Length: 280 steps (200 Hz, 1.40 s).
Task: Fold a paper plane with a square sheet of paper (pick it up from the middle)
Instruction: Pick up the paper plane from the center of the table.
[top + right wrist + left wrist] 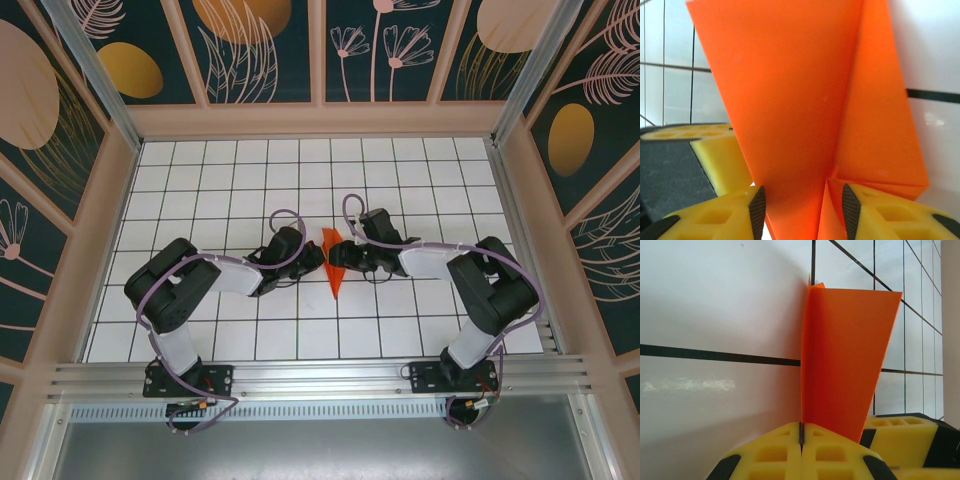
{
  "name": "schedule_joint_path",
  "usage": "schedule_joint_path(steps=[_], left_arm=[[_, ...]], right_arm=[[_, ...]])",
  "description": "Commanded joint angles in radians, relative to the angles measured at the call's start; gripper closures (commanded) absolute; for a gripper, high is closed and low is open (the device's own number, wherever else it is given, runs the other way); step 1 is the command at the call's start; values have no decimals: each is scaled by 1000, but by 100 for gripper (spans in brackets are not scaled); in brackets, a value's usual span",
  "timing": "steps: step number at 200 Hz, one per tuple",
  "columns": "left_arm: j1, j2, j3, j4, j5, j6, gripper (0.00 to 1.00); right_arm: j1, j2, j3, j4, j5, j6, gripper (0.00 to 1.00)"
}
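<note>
The square sheet of paper (pixel 335 262) is bright orange and folded into a narrow pointed paper plane shape, standing on edge at the table's middle between both grippers. My left gripper (pixel 316 262) is shut on its lower edge. In the left wrist view the yellow fingertips (pixel 785 440) meet on the thin crease and the paper (pixel 845 355) rises above them. My right gripper (pixel 352 260) faces it from the other side. Its jaws stand apart in the right wrist view, with the folded flaps (pixel 800 100) between the dark pads (pixel 758 210); the right gripper (pixel 802 210) is open.
The white gridded table (pixel 300 180) stretches behind and to both sides of the arms. Patterned enclosure walls (pixel 90 200) bound it at left, right and back. An aluminium rail (pixel 320 380) with both arm bases runs along the near edge.
</note>
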Motion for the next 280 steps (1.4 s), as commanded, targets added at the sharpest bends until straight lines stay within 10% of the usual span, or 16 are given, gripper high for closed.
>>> schedule_joint_path(steps=[1, 89, 280], left_arm=[[-6, 13, -13, 14, -12, -10, 100], [-7, 5, -10, 3, -16, -4, 100], [-6, 6, -12, 45, 43, -4, 100]], right_arm=[[8, -16, 12, -28, -1, -12, 48], [18, -81, -43, -36, -14, -7, 36], [63, -9, 21, -123, 104, 22, 55]])
